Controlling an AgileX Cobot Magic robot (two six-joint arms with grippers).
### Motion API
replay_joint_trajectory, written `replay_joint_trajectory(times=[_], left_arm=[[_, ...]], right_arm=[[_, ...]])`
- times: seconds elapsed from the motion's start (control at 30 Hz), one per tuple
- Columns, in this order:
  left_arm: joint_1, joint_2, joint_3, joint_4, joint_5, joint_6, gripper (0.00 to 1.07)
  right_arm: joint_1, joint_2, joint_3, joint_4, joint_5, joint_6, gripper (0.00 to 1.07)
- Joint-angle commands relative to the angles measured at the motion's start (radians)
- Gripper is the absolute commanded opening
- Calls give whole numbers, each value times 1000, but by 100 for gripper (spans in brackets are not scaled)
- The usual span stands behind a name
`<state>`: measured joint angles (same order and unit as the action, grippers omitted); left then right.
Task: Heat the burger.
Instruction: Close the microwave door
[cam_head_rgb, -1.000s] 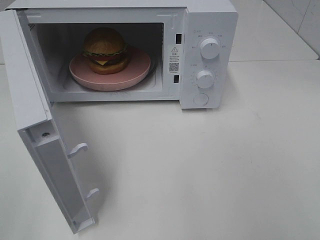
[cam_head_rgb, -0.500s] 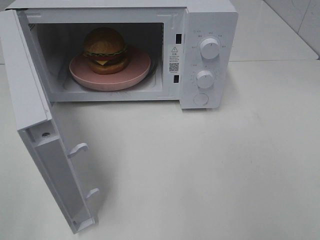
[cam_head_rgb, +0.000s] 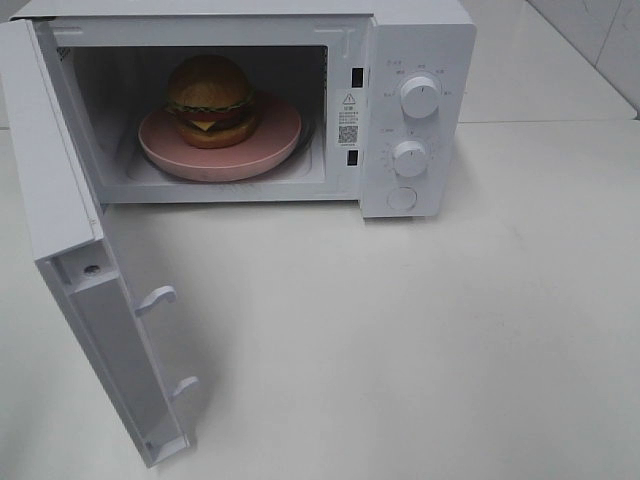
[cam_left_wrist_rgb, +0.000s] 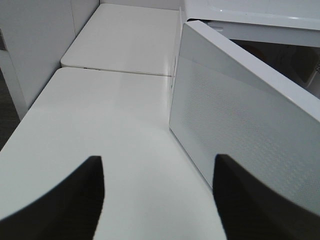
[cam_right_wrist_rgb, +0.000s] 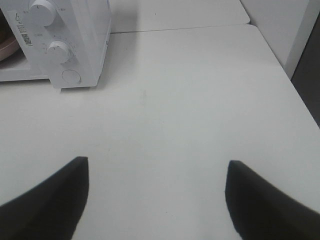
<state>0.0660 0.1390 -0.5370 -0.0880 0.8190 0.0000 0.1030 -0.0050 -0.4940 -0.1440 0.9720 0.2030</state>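
The burger (cam_head_rgb: 209, 100), golden-brown bun with lettuce and red filling, sits on a pink plate (cam_head_rgb: 275, 135) inside the white microwave (cam_head_rgb: 420, 40). The microwave door (cam_head_rgb: 70, 250) stands wide open, swung out to the left. No gripper shows in the exterior high view. In the left wrist view my left gripper (cam_left_wrist_rgb: 157, 192) is open and empty, facing the outside of the door (cam_left_wrist_rgb: 240, 115). In the right wrist view my right gripper (cam_right_wrist_rgb: 157, 192) is open and empty over the bare table, with the microwave's knob panel (cam_right_wrist_rgb: 60, 47) ahead and to one side.
The microwave has two knobs (cam_head_rgb: 418, 97) and a round button (cam_head_rgb: 401, 198) on its right panel. The white table (cam_head_rgb: 420, 340) spreads in front and to the right. A second white table (cam_left_wrist_rgb: 125, 40) adjoins behind the door's left side.
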Motion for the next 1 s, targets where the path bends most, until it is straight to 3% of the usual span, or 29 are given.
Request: replay_joint_trajectory(times=[0.03, 0.17, 0.2, 0.23, 0.27, 0.3, 0.53, 0.6, 0.7, 1.0], left_arm=[[5, 62, -5, -4, -69, 0, 39], [5, 119, -5, -8, -110, 0, 29], [5, 157, -5, -8, -127, 0, 20], [5, 157, -5, -8, -127, 0, 20], [5, 190, -5, -8, -145, 0, 6], [5, 206, -5, -8, -161, 0, 0], [5, 276, 35, -8, -325, 0, 0], [5, 317, 100, -8, -487, 0, 0], [5, 324, 118, -8, -525, 0, 0], [5, 394, 290, -8, -921, -8, 0]], right_arm=[[-7, -26, 2, -4, -5, -5, 74], [-7, -26, 2, -4, -5, -5, 74], [-7, -26, 2, -4, -5, -5, 74], [-7, -26, 2, -4, -5, -5, 74], [-7, -26, 2, -4, -5, -5, 74], [-7, -26, 2, -4, -5, -5, 74], [-7, -26, 2, -4, -5, -5, 74], [-7, -26, 2, -4, -5, -5, 74], [-7, -26, 2, -4, -5, -5, 74], [-7, -26, 2, 1, -5, -4, 74]])
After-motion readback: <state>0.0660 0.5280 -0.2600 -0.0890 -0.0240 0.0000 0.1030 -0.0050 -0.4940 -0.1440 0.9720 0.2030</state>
